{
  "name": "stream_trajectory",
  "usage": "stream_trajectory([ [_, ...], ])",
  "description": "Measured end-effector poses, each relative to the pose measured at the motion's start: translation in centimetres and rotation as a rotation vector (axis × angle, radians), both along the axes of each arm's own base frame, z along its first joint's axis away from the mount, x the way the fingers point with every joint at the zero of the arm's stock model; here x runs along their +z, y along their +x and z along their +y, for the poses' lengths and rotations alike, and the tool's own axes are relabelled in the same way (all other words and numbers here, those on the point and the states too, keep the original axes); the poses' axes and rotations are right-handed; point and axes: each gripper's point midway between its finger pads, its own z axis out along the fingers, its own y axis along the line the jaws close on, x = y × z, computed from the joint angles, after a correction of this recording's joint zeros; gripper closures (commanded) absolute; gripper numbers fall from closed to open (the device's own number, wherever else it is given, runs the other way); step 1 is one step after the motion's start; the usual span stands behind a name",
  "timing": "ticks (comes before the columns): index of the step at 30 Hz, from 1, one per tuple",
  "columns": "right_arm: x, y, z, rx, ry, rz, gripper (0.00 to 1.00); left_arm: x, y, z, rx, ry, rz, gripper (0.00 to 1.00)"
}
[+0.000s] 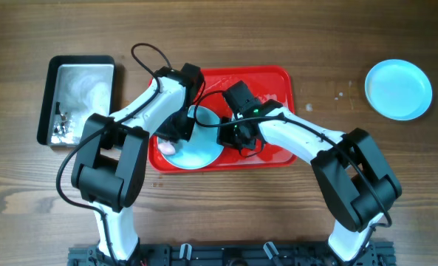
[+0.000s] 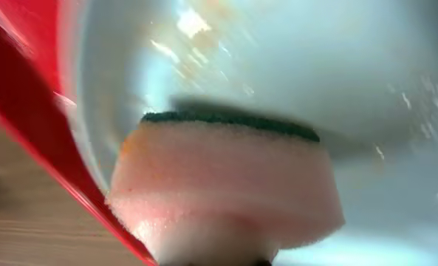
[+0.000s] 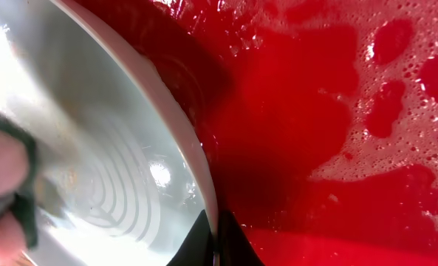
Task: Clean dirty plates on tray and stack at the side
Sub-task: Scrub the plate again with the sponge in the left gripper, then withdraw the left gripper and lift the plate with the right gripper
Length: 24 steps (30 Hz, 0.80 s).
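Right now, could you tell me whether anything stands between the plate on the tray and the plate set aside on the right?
Yes, the right arm and the tray's rim do. The plate on the tray, pinched at its rim by the right fingers, faces the rest of the tray and the right arm, then open table with a few pale specks up to the set-aside plate.

Two pale turquoise plates (image 1: 204, 150) (image 1: 398, 89) are in sight. There is one red tray (image 1: 274, 80), one black-rimmed metal tin (image 1: 86, 89), one pink sponge (image 2: 226, 185) with a green scouring face, and two robot arms (image 1: 141, 103) (image 1: 300, 134). The bits in the tin are too small to count.
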Motion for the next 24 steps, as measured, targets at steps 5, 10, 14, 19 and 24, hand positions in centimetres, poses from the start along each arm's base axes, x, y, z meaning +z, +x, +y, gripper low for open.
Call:
stream_trajectory([
  [5, -0.1, -0.1, -0.2, -0.002, -0.005, 0.006, 0.96, -0.1, -1.9, -3.1, 0.014, -0.197, 0.107, 0.96],
  [10, -0.1, -0.1, -0.2, -0.002, -0.006, 0.007, 0.96, 0.5, -1.2, -4.6, 0.041, -0.312, 0.109, 0.96],
  [14, -0.1, 0.0, -0.1, -0.001, 0.002, 0.001, 0.96, 3.1, 3.6, -3.3, 0.168, -0.34, -0.04, 0.96],
  [19, 0.0, 0.5, -0.1, 0.002, 0.015, -0.016, 0.96, 6.7, 7.1, 2.0, 0.342, -0.264, -0.241, 0.96],
  [24, 0.3, 2.8, -2.3, -0.014, 0.008, -0.057, 0.96, 6.7, 7.8, 5.0, 0.439, -0.233, -0.266, 0.96],
])
